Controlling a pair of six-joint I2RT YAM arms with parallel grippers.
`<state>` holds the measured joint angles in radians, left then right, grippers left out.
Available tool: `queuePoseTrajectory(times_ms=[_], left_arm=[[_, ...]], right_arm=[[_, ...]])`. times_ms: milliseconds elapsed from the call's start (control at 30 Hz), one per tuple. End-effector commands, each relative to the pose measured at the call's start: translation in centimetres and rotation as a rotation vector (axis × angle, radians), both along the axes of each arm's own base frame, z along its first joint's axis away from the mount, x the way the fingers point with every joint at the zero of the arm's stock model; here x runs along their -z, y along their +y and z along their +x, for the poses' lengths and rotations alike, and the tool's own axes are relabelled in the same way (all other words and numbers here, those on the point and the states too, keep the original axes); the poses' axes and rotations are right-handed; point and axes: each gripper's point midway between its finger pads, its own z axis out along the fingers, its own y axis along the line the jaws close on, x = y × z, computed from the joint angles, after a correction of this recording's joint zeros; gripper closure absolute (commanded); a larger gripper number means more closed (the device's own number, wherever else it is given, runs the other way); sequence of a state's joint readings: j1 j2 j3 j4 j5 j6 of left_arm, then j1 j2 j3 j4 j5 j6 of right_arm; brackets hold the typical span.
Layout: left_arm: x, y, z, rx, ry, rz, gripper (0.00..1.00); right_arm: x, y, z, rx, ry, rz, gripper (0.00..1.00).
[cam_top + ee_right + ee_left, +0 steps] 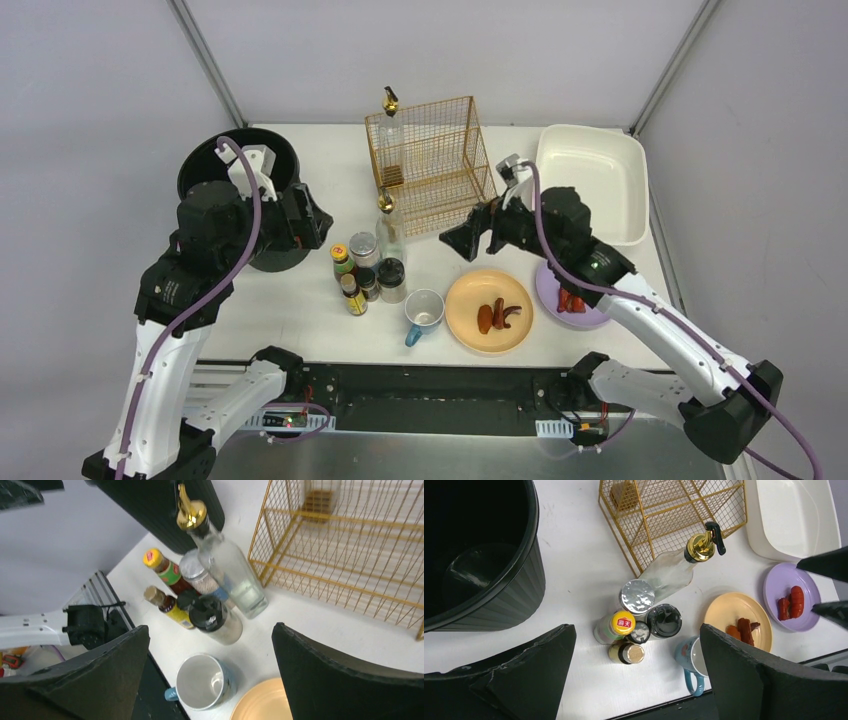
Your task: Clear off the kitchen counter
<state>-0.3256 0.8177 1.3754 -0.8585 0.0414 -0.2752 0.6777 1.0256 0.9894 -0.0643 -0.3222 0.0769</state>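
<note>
Risk on the table: I'd say the trouble sits on the table (290,300) just in front of the gold wire rack (432,165). There the small bottles (362,275) stand packed and touching, so a claw going for one could topple its neighbours.
Risk, tall bottle: the glass pump bottle (389,238), nearest the rack, looks top-heavy. A nudge might send it rolling.
Risk, plates: the orange plate (489,311) and the purple plate (590,316), in front and to the right of the rack, carry loose food. Lifted tilted, it would likely slide off.
Risk, mug: the blue mug (424,313) stands close beside the orange plate, so there is little room for fingers.
Table look: white, flat and matte, with a black rail along its near edge. It spreads under the rack and everything around it.
Beyond: a cream tub (592,131) stands right of the rack and a black bin (196,166) left of it.
Left claw (318,218): spread wide, holding nothing, left of the rack by the bin.
Right claw (468,235): spread wide, holding nothing, off the rack's front right corner.
</note>
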Motion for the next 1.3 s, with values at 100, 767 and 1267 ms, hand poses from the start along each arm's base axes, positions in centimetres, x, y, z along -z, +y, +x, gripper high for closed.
queuePoseTrajectory(times_ms=[100, 767, 1267], left_arm=[[-0.6, 0.8, 1.0, -0.078, -0.026, -0.02, 0.0], [0.3, 0.9, 0.9, -0.08, -0.013, -0.007, 0.0], [0.2, 1.1, 0.6, -0.07, -0.026, 0.005, 0.0]], right_arm=[[1.9, 1.7, -1.1, 0.03, -0.032, -0.027, 0.05], [0.6, 10.3, 5.0, 0.146, -0.276, 0.01, 0.1], [1.1, 14.9, 6.7, 0.111, -0.306, 0.023, 0.16]])
